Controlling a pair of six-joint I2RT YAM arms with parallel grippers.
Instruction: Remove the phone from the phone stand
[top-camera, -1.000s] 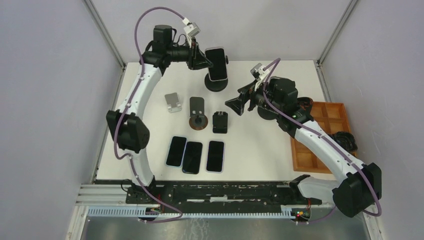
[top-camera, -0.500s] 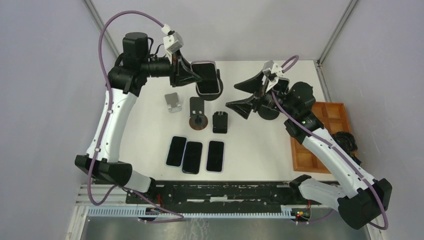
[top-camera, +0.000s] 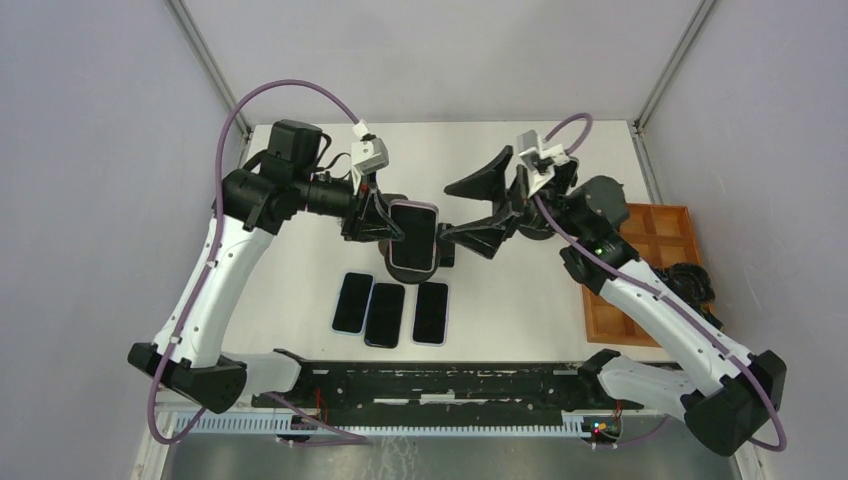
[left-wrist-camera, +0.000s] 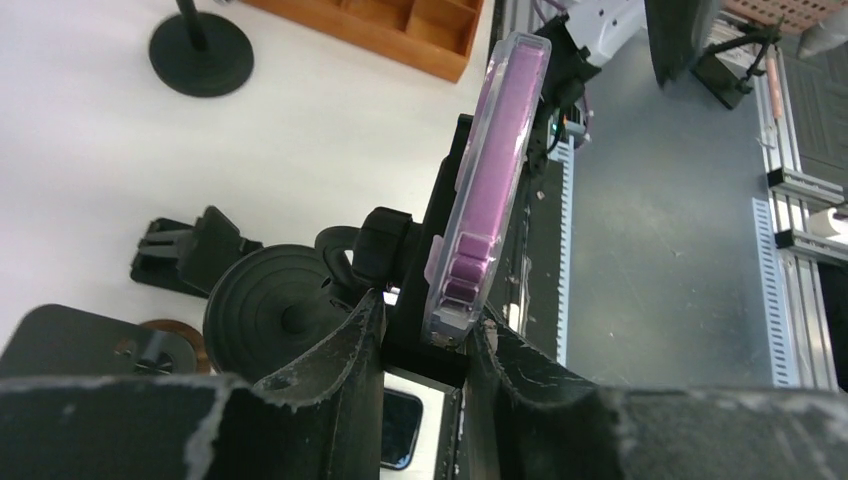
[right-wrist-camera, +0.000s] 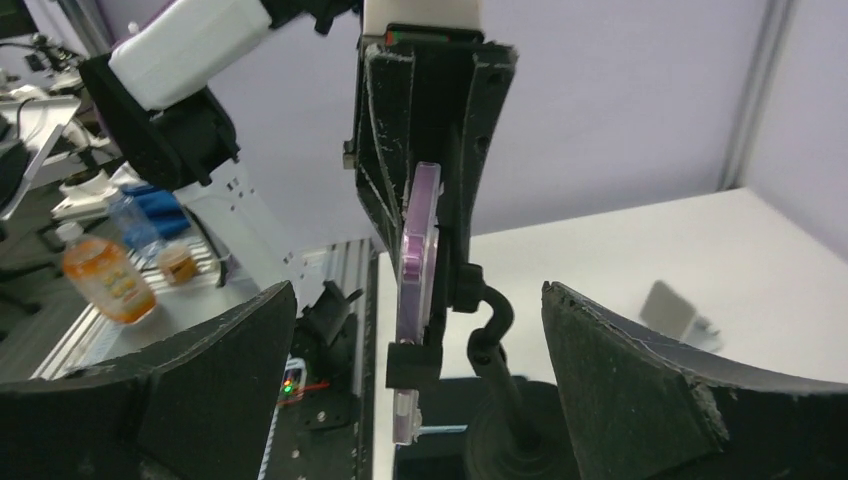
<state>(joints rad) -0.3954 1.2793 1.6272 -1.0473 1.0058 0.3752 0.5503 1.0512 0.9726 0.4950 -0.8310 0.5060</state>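
A phone in a purple case (top-camera: 413, 233) sits clamped in the cradle of a black phone stand. My left gripper (top-camera: 385, 228) is shut on the phone's end and the cradle together and holds both in the air over the table's middle. In the left wrist view the phone (left-wrist-camera: 498, 180) stands edge-on between my fingers (left-wrist-camera: 340, 360), and the stand's round base (left-wrist-camera: 275, 315) hangs to the left. My right gripper (top-camera: 455, 212) is wide open just right of the phone. In the right wrist view the phone (right-wrist-camera: 418, 270) and the stand's stem (right-wrist-camera: 497, 350) lie between the spread jaws.
Three dark phones (top-camera: 385, 314) lie side by side on the table below the held one. A wooden compartment tray (top-camera: 650, 270) sits at the right edge. A second round-based stand (left-wrist-camera: 200, 60) stands at the back right. Small stands (left-wrist-camera: 185, 255) sit mid-table.
My left arm has carried the phone in its stand from the table's back to above the middle. My right gripper has stayed wide open and come up beside it.
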